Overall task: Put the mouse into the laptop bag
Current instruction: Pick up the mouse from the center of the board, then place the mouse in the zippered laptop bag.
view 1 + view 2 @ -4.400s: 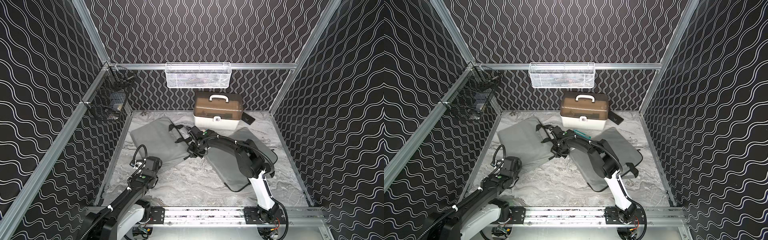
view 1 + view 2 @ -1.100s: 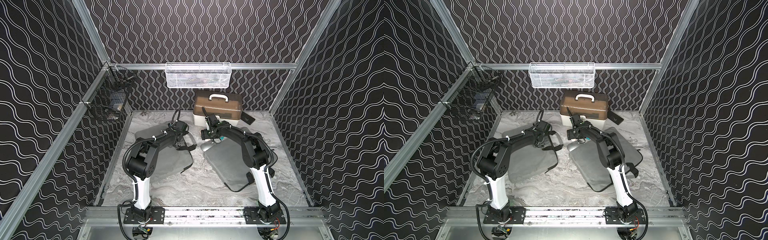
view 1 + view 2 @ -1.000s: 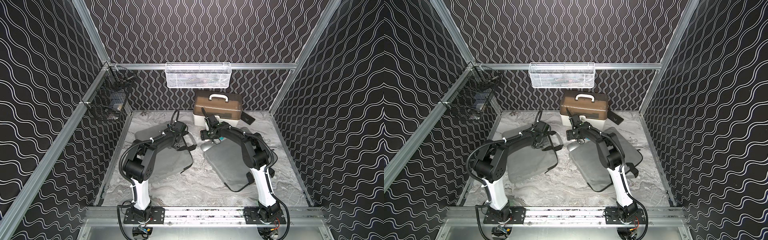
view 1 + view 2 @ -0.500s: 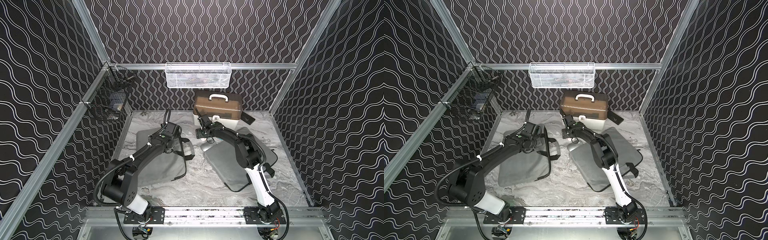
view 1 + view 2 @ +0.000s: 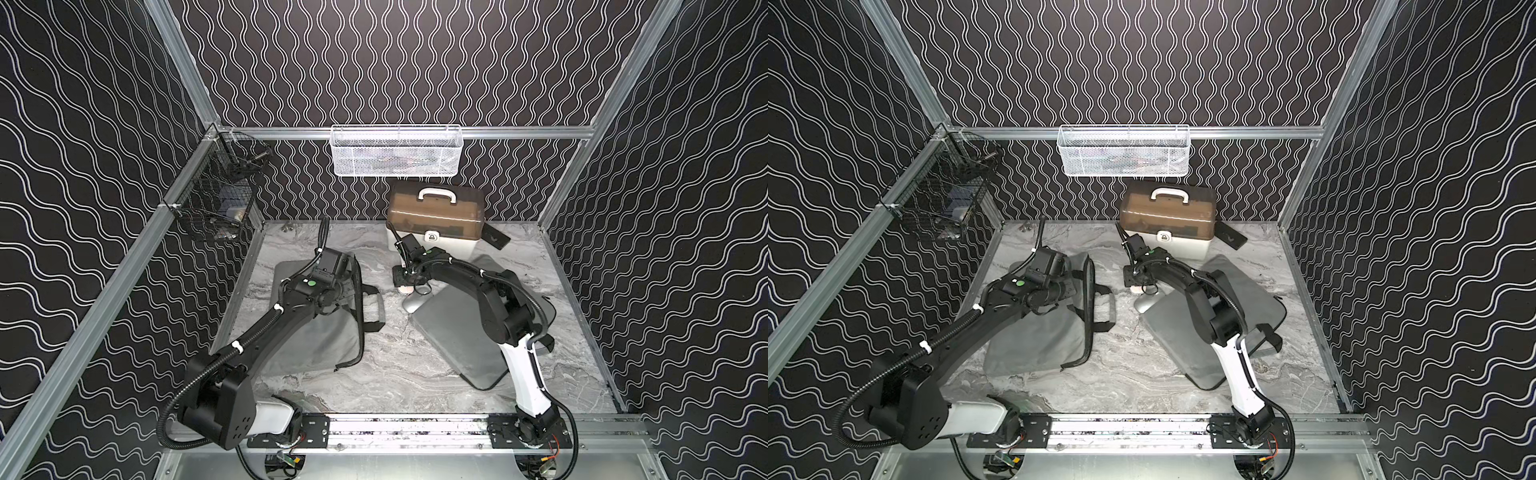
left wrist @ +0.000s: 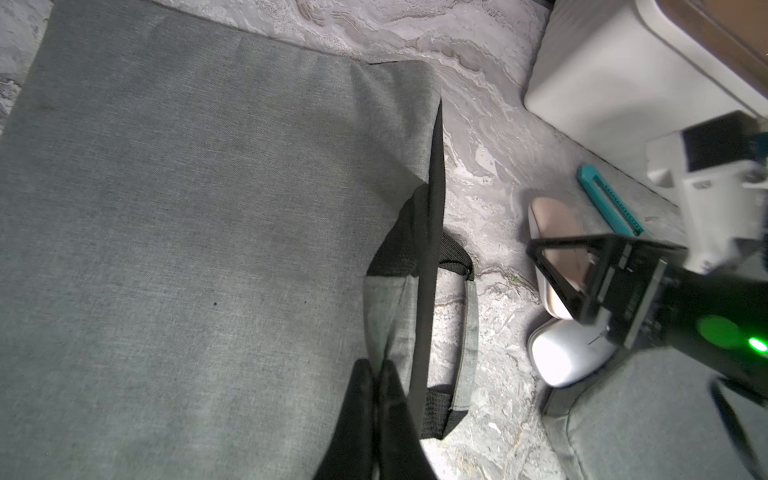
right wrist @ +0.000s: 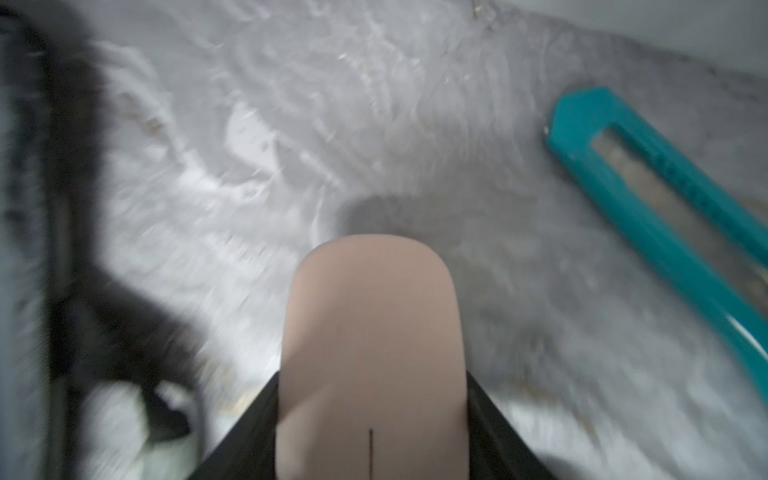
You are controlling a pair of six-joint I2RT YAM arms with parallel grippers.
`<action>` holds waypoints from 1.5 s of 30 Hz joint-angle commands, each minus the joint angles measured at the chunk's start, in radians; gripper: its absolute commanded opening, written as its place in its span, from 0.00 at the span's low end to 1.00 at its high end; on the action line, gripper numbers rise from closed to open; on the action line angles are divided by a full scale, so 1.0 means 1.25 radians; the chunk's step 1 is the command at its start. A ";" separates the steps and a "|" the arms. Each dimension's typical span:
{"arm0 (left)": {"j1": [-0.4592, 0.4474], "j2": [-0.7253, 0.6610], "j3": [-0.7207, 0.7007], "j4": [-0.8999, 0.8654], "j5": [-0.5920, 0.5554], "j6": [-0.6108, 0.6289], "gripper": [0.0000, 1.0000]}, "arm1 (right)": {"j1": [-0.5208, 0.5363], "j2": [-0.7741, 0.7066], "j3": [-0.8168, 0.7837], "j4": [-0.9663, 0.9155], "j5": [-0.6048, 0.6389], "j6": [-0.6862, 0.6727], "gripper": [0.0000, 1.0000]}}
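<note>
On the counter (image 7: 249,124) beside a teal cutter (image 7: 648,208), the pink mouse (image 7: 370,332) lies between the fingers of the right claw (image 7: 372,380); whether they clamp it cannot be told. Only the left wrist view shows the left claw (image 6: 374,370) pinched together on the edge of the laptop bag (image 6: 187,208).

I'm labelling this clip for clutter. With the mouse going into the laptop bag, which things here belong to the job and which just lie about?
In the job: pink mouse, gripped by right end effector; grey laptop bag, pinched by left end effector.
Lying about: silver mouse; teal utility knife; second grey bag; storage box; white mesh basket; black wire basket.
</note>
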 commanded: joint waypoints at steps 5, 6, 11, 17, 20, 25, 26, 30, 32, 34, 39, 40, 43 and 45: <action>0.001 -0.055 -0.013 -0.007 0.007 0.012 0.00 | 0.038 -0.217 -0.181 0.108 -0.098 0.049 0.49; 0.001 -0.059 -0.015 -0.007 0.009 0.011 0.00 | 0.050 -0.242 -0.213 0.134 -0.105 0.060 0.49; 0.001 -0.074 -0.017 -0.004 0.022 0.008 0.00 | 0.146 -0.296 -0.274 0.197 -0.120 0.118 0.47; 0.001 -0.097 -0.024 -0.005 0.029 0.001 0.00 | 0.177 -0.228 -0.271 0.254 -0.155 0.203 0.46; 0.001 -0.114 -0.035 0.002 0.034 -0.004 0.00 | 0.176 -0.177 -0.235 0.263 -0.141 0.221 0.46; 0.001 -0.112 -0.040 0.010 0.052 -0.006 0.00 | 0.172 -0.043 -0.081 0.220 -0.107 0.225 0.46; 0.001 -0.110 -0.041 0.013 0.055 -0.007 0.00 | 0.169 -0.010 -0.039 0.203 -0.099 0.223 0.46; 0.001 -0.103 -0.044 0.018 0.061 -0.008 0.00 | 0.154 0.087 0.089 0.147 -0.117 0.233 0.45; 0.001 -0.100 -0.044 0.021 0.062 -0.007 0.00 | 0.152 0.109 0.120 0.145 -0.120 0.238 0.45; 0.000 -0.099 -0.043 0.025 0.068 -0.005 0.00 | 0.152 0.123 0.146 0.148 -0.120 0.244 0.47; 0.000 -0.099 -0.046 0.034 0.083 -0.008 0.00 | 0.151 0.154 0.192 0.158 -0.129 0.271 0.49; 0.001 -0.099 -0.048 0.036 0.084 -0.008 0.00 | 0.151 0.160 0.203 0.160 -0.135 0.277 0.50; 0.001 -0.099 -0.050 0.035 0.084 -0.009 0.00 | 0.152 0.180 0.229 0.157 -0.144 0.292 0.63; 0.001 -0.102 -0.052 0.036 0.083 -0.008 0.00 | 0.152 0.190 0.245 0.150 -0.142 0.295 0.73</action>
